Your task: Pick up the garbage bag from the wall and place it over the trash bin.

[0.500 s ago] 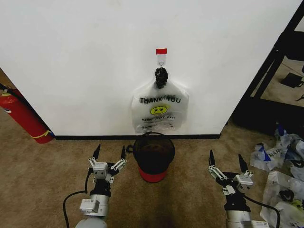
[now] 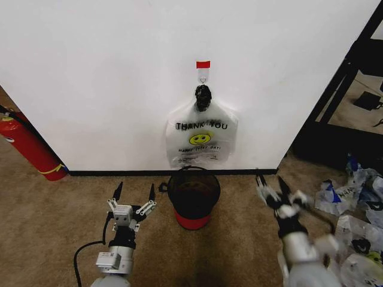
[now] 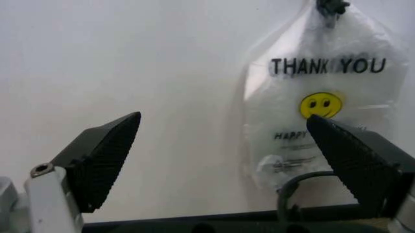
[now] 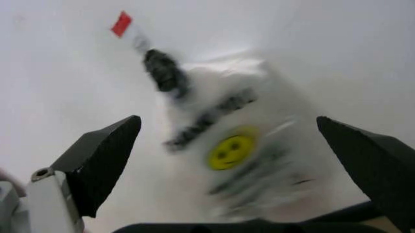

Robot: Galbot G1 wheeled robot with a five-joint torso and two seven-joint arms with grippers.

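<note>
Left gripper (image 2: 133,195) hovered low with jaws spread, just left of the trash bin (image 2: 193,196); right gripper (image 2: 269,186) rose on the bin's right, jaws apart too. Beyond both, untouched, the garbage bag (image 2: 201,139) hung on the wall (image 2: 108,78) from its hook (image 2: 203,70).

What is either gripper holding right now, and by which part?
Nothing. The left gripper and right gripper are both open and empty above the carpet, either side of the trash bin. The white bag hangs on the wall hook.
</note>
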